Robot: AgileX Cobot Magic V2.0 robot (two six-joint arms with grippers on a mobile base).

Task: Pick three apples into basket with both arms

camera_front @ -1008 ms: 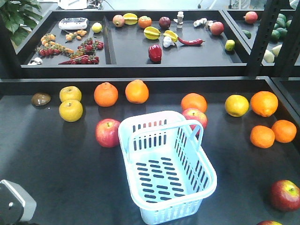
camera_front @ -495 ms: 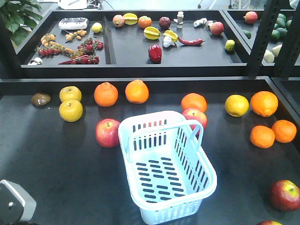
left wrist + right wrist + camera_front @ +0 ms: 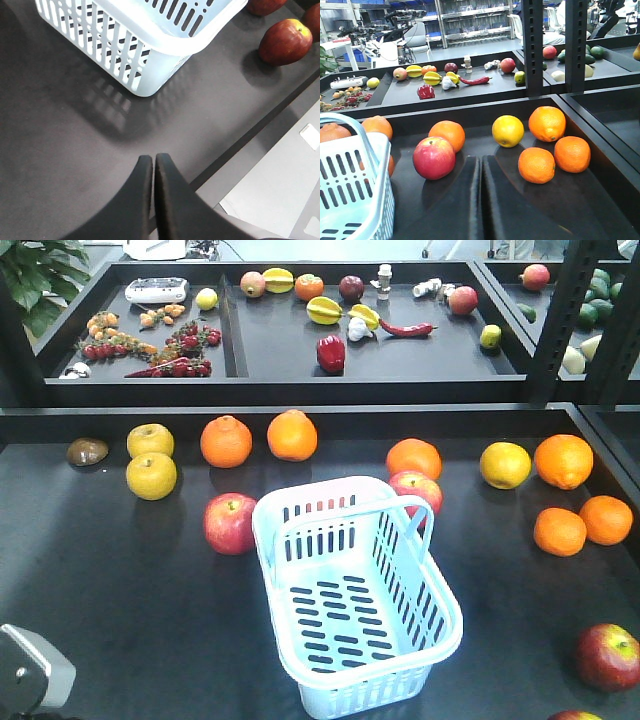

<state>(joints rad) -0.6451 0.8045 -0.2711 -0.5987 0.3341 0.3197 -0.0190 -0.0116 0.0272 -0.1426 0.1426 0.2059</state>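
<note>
**Q.** What has changed over the last second?

**A.** Almost nothing. In the front view the grey arm part [image 3: 30, 672] sits in the same lower-left corner as before. The fruit and the basket [image 3: 310, 536] lie where they did. No apple is in the basket, so by this evidence picking has not begun.

**Q.** How do the claws stand, left to right?

**A.** The left claw [image 3: 152, 158] has its fingers pressed together with nothing between them, over bare bench [image 3: 60, 150]. The right claw [image 3: 480, 159] is likewise closed on nothing.

**Q.** Where do the task's things lie?

**A.** From the left claw, the basket stands ahead and apart. A red apple [image 3: 285, 42] lies ahead and far to the right, well apart. From the right claw, the middle apple [image 3: 434, 158] lies well ahead and left of the tips, not touching. The basket is further left.

In the front view the left apple [image 3: 230, 523] sits beside the basket's left wall. The middle apple is partly hidden behind the basket's far right corner. The right apple [image 3: 607, 655] lies well apart to the right. Either claw would likely need to open before any grasp.
</note>
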